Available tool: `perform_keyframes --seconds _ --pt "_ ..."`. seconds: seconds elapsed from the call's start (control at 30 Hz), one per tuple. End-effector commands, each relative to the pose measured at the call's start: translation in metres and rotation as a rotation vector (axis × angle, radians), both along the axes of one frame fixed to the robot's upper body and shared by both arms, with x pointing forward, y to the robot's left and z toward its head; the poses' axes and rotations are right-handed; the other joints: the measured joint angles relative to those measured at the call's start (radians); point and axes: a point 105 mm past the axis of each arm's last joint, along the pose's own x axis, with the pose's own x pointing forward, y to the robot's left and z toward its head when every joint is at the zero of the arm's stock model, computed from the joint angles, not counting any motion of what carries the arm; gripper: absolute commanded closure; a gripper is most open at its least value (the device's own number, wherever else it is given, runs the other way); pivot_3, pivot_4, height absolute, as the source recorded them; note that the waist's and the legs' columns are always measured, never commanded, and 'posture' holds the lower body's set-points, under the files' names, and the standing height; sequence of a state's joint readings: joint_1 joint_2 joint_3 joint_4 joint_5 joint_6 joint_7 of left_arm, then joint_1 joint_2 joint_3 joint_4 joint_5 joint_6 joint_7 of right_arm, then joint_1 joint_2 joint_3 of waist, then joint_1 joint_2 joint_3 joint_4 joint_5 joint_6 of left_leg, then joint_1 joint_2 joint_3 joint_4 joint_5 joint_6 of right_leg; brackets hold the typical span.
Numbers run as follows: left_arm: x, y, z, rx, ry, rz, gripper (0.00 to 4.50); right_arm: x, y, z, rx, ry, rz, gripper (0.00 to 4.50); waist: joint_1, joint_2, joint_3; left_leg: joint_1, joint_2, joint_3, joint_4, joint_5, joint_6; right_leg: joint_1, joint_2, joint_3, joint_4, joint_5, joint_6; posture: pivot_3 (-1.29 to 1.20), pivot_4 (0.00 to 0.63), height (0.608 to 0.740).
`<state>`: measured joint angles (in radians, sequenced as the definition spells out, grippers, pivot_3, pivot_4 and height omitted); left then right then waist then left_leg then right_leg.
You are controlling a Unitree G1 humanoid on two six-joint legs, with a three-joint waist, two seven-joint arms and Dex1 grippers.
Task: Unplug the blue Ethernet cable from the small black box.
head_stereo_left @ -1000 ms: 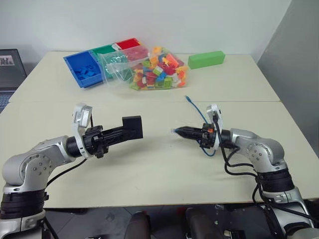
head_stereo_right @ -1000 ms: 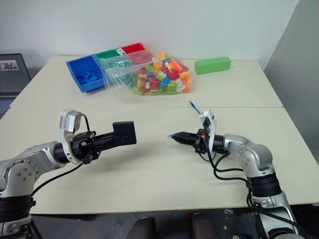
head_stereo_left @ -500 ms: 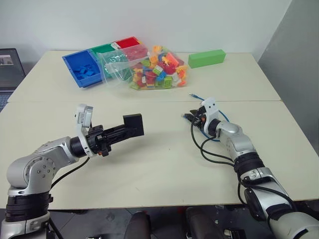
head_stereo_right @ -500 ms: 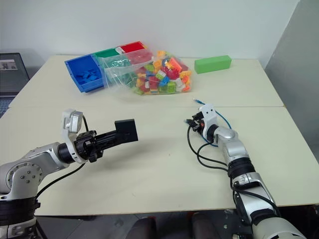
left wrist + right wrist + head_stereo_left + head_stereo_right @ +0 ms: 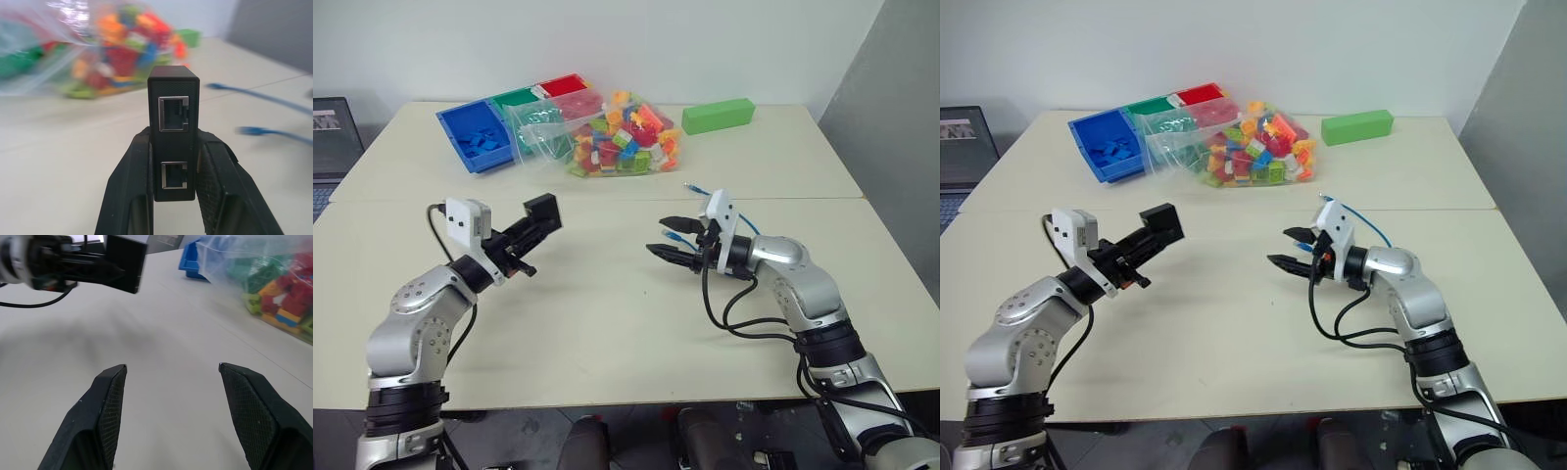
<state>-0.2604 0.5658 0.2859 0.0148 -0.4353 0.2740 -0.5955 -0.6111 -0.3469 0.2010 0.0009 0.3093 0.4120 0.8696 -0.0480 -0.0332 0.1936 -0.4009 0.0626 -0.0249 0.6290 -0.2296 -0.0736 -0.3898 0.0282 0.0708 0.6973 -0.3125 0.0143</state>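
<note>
Left claw (image 5: 536,221) clamps the black box (image 5: 173,132), centre-left; right claw (image 5: 671,238) spread, empty, blue cable (image 5: 677,235) beside it.

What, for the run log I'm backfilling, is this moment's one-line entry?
left gripper: shut on small black box | box ports: empty | right gripper: open, empty | blue Ethernet cable: unplugged, by right gripper

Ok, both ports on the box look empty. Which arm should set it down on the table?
Left. The left gripper is shut on the small black box, above the table. The right gripper has its fingers open and empty, near the blue Ethernet cable.
</note>
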Motion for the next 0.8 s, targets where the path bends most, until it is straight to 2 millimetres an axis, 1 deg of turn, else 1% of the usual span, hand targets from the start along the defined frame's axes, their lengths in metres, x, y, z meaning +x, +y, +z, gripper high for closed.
perform_keyframes --seconds 0.03,0.1,0.17,0.27,0.33,0.37,0.4,0.47,0.7,0.8 --pt "0.008 0.028 -0.008 0.076 -0.087 0.177 3.73 -0.002 0.012 0.011 -0.035 -0.051 0.009 1.31 0.002 0.0 0.0 0.0 0.0 0.0 0.0 0.0 0.0 0.0 0.0 0.0 0.0 0.0 0.0 0.0 0.15 0.74" --pt "0.012 0.038 -0.019 0.087 -0.088 0.24 3.73 -0.007 0.021 0.011 -0.055 -0.051 0.037 1.31 0.006 0.0 0.0 -0.001 -0.001 0.0 0.0 0.0 0.0 0.0 0.0 0.0 0.0 0.0 0.0 0.0 0.15 0.74" --pt "0.014 0.04 -0.03 0.06 -0.07 0.248 3.73 -0.012 0.028 0.012 -0.066 -0.049 0.068 1.31 0.008 0.0 0.0 -0.001 -0.001 0.001 0.0 0.0 0.0 0.0 -0.001 0.0 0.0 0.0 0.0 0.0 0.15 0.74" --pt "0.013 0.039 -0.042 0.035 -0.042 0.231 3.73 -0.017 0.031 0.011 -0.08 -0.045 0.087 1.31 0.015 0.0 0.0 -0.001 0.0 0.0 0.0 0.0 0.0 0.0 -0.001 -0.002 0.0 0.0 0.0 0.0 0.15 0.74" --pt "0.013 0.042 -0.049 0.03 -0.022 0.246 3.02 -0.017 0.031 0.01 -0.089 -0.045 0.085 1.31 0.015 0.0 0.0 -0.001 -0.001 0.0 0.0 0.0 0.0 0.0 -0.001 -0.002 0.0 0.0 0.0 0.0 0.15 0.74" --pt "0.012 0.043 -0.052 0.026 -0.013 0.248 2.96 -0.017 0.031 0.009 -0.091 -0.044 0.085 1.31 0.015 0.0 0.0 -0.001 -0.001 0.0 0.0 0.0 0.0 0.0 -0.001 -0.002 0.0 0.0 0.0 0.0 0.15 0.74" --pt "0.011 0.044 -0.054 0.016 -0.005 0.254 2.66 -0.017 0.03 0.009 -0.092 -0.041 0.083 1.31 0.015 0.0 0.0 -0.001 -0.001 0.0 0.0 0.0 0.0 0.0 -0.001 -0.002 0.0 0.0 0.0 0.0 0.15 0.74" --pt "0.01 0.045 -0.056 0.01 0.0 0.257 2.22 -0.017 0.03 0.008 -0.094 -0.037 0.082 1.31 0.015 0.0 0.0 -0.001 -0.001 0.0 0.0 0.0 0.0 0.0 -0.001 -0.002 0.0 0.0 0.0 0.0 0.15 0.74" --pt "0.004 0.046 -0.052 -0.005 -0.012 0.266 0.65 -0.021 0.03 0.006 -0.102 -0.033 0.098 1.31 0.014 0.0 0.0 -0.001 0.0 0.0 0.0 0.0 0.0 0.0 -0.001 -0.002 0.0 0.0 0.0 0.0 0.15 0.74" --pt "-0.004 0.046 -0.049 0.014 -0.026 0.279 0.02 -0.023 0.03 0.005 -0.111 -0.035 0.106 1.31 0.014 0.0 0.0 -0.001 0.0 0.0 0.0 0.0 0.0 0.0 -0.001 -0.002 0.0 0.0 0.0 0.0 0.15 0.74"
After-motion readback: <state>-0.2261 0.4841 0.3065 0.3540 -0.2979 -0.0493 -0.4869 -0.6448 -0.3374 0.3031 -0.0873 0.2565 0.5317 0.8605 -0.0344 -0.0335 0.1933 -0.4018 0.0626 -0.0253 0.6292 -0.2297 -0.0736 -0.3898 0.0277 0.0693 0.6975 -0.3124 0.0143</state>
